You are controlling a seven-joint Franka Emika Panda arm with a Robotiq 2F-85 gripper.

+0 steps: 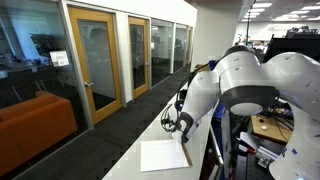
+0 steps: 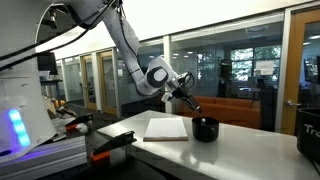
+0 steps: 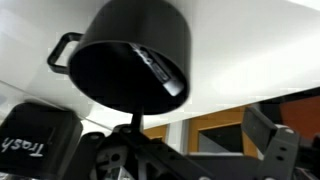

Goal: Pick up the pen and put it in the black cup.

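The black cup fills the top of the wrist view, handle to the left and mouth toward the camera. It also stands on the white table right of the paper in an exterior view. The pen, dark with a pale stripe, lies slanted inside the cup against its wall. My gripper hangs just off the cup's mouth with its fingers spread apart and nothing between them. It shows just up-left of the cup in an exterior view and above the paper in an exterior view, where the cup is hidden.
A white paper sheet lies on the table left of the cup and shows in both exterior views. A taller black container marked "Trash" stands near the cup, at the table's right end. Glass walls and an orange sofa lie beyond.
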